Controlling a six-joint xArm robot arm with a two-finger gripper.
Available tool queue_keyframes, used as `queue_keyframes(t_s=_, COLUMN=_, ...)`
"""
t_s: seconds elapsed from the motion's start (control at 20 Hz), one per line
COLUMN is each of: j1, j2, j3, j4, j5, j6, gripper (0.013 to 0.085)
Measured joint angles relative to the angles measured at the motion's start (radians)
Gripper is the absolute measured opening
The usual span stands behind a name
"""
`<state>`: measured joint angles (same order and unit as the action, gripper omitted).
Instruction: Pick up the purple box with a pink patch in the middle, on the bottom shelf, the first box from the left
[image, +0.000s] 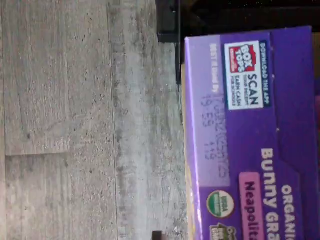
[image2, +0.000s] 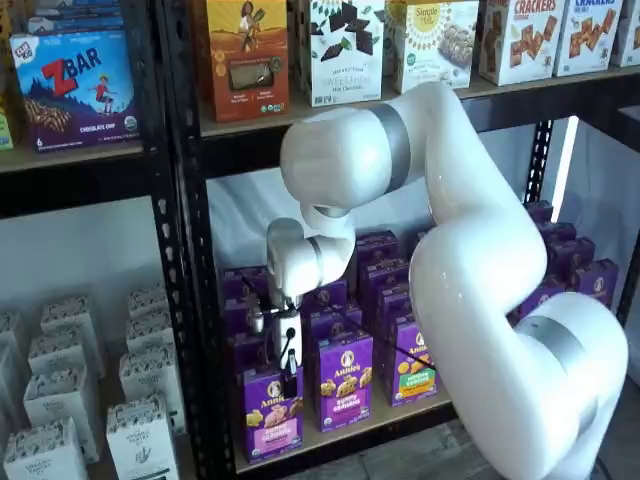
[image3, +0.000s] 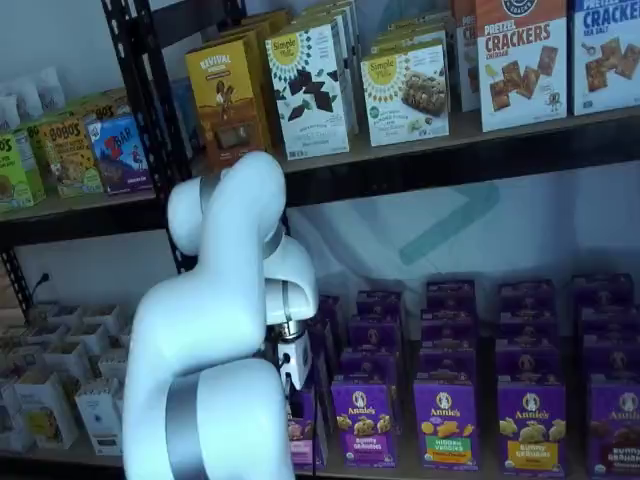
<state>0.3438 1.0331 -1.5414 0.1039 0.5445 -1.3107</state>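
- Clearly, the small upright purple carton with a pink band low on its front (image2: 272, 412) stands at the left end of the front row on the light tan wooden bottom shelf (image2: 400, 413), front face toward the camera, long axis vertical.
- In a shelf view the black fingers of the white gripper (image2: 289, 378) hang straight down at the upper part of this carton; the closure of the jaws I cannot tell, because they show side-on.
- From the other shelf view, the big white arm (image3: 215, 350) hides most of this carton; only part of its purple front with the pink band (image3: 304, 450) is visible beside it.
- Only the wrist view shows the carton's top panel (image: 250, 135), with a Box Tops label and a pale date strip, above grey wooden floor (image: 75, 125).
- Just beside it stands a same-size purple carton with a purple band (image2: 345, 378).
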Motion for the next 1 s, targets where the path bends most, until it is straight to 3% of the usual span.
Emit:
queue_keyframes(t_s=0.25, j1=0.000, j2=0.002, j3=-0.002, j4=-0.002, j5=0.002, j6=0.002, gripper=0.0610)
queue_keyframes(t_s=0.55, j1=0.001, j2=0.005, j3=-0.006, j4=0.001, j5=0.005, j6=0.000, gripper=0.0490)
queue_keyframes(t_s=0.65, j1=0.001, j2=0.006, j3=-0.008, j4=0.000, j5=0.004, j6=0.001, gripper=0.0410)
queue_keyframes(t_s=1.0, j1=0.000, j2=0.007, j3=-0.006, j4=0.000, j5=-0.005, j6=0.000, gripper=0.0410)
